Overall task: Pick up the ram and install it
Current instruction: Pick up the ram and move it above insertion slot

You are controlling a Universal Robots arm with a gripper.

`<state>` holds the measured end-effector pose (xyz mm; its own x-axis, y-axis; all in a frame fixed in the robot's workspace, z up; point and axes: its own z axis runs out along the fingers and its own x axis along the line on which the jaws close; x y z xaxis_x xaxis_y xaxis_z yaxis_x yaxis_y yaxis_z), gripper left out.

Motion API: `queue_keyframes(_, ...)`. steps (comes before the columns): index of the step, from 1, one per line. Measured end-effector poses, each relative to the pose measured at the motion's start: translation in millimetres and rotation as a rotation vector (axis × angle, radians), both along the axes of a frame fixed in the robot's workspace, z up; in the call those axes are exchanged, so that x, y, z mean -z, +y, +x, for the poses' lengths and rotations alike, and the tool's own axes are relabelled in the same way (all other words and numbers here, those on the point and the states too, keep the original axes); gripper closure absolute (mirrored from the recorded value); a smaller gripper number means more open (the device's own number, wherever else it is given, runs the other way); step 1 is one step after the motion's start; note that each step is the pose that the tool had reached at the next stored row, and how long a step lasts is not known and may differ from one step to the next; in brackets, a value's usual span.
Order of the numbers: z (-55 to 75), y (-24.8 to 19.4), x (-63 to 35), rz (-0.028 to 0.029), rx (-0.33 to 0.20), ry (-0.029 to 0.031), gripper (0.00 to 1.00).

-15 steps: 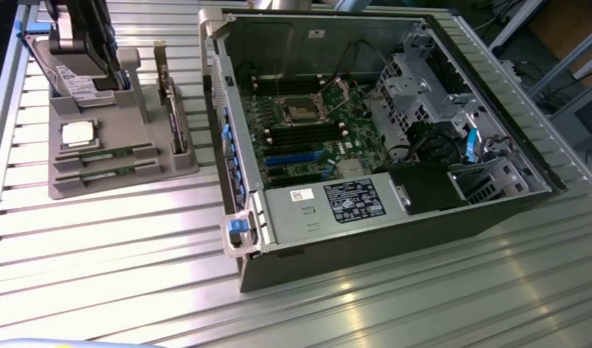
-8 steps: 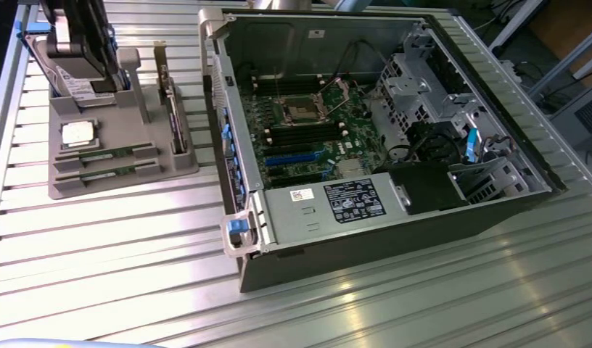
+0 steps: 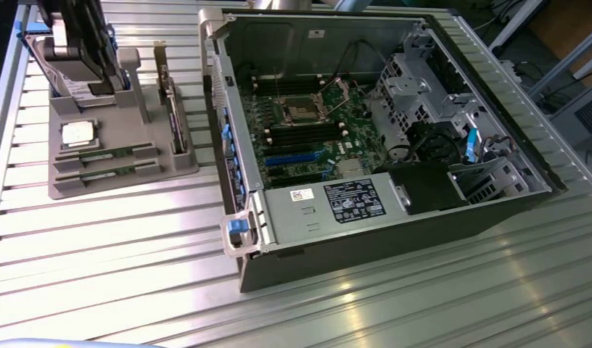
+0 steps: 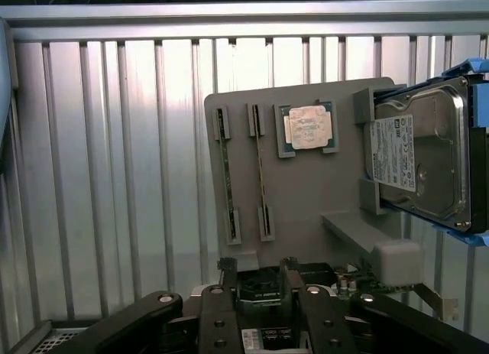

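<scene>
While my arm (image 3: 73, 32) is hanging over the grey parts holder (image 3: 131, 119) at the exterior view's left, I am holding my pincer (image 4: 258, 268) with its two fingers (image 4: 227, 274) standing apart, and they are gripping neither stick. One ram stick (image 4: 260, 170) is lying on its edge in a slot of the holder, just beside the processor chip (image 4: 308, 128). A second ram stick (image 4: 225, 170) is lying parallel to it in the next slot, on the side away from the chip. Both are sitting apart from my fingers. The silver hard drive (image 4: 420, 147) is resting at the holder's far end, past the chip. A card with a metal bracket (image 3: 172, 109) is standing upright on the holder's side nearest the computer case (image 3: 373, 246). That case is lying open on the ribbed metal table (image 3: 83, 246), showing its motherboard (image 3: 306, 130), well apart from the sticks.
</scene>
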<state>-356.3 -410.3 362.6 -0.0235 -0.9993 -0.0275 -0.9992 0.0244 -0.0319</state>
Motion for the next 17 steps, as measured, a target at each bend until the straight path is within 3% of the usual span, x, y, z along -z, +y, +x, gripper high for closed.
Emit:
queue_keyframes(11,-5.9,-0.1,5.6,-0.0003,0.000,0.0002,0.64)
queue_keyframes(17,-8.6,0.0,12.1,-0.0053,0.000,-0.0001,0.64)
